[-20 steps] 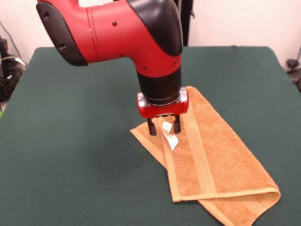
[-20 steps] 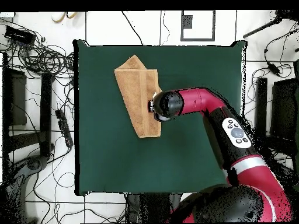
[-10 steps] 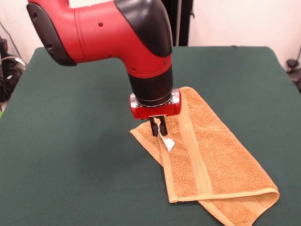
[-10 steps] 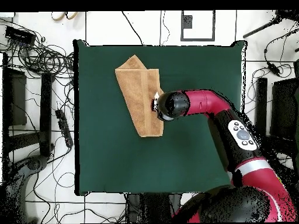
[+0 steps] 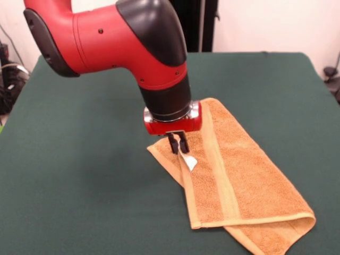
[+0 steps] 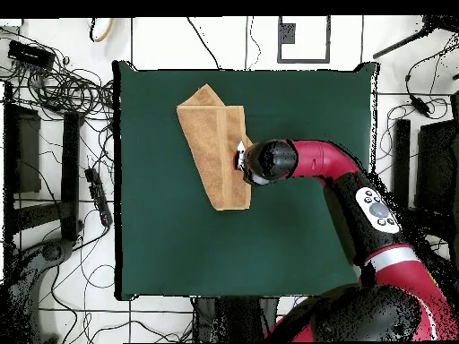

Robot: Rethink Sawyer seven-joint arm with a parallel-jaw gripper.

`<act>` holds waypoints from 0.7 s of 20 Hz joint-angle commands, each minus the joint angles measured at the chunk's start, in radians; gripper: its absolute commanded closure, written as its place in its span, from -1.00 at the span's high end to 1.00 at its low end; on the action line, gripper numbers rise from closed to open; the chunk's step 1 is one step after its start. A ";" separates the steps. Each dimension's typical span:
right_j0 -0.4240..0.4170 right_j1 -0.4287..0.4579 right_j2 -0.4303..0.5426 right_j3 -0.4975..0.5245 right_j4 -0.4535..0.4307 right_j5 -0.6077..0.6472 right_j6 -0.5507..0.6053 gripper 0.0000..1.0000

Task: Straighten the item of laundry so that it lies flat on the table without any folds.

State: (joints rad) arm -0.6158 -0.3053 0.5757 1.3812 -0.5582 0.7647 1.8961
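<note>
Towel [image 5: 239,180] lies folded double near the middle of the table [image 5: 79,186]. Gripper [image 5: 178,144] fingers, wide apart a second ago, are now pinched on the folded edge beside the white tag [image 5: 190,161]; unfolding can begin.

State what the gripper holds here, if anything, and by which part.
The gripper is shut on the towel, pinching the folded upper layer at its edge, right beside the white tag.
</note>
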 commanded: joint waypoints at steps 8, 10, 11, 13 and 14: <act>0.198 0.145 -0.162 -0.036 -0.049 -0.285 0.257 -1.00; 0.266 0.144 -0.211 -0.058 -0.063 -0.295 0.313 -1.00; 0.304 0.144 -0.240 -0.067 -0.069 -0.299 0.342 -1.00; 0.358 0.148 -0.277 -0.084 -0.061 -0.294 0.382 -1.00; 0.388 0.148 -0.301 -0.089 -0.047 -0.295 0.415 -1.00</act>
State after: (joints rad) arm -0.4148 -0.3528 0.3804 1.3389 -0.5520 0.7180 1.9295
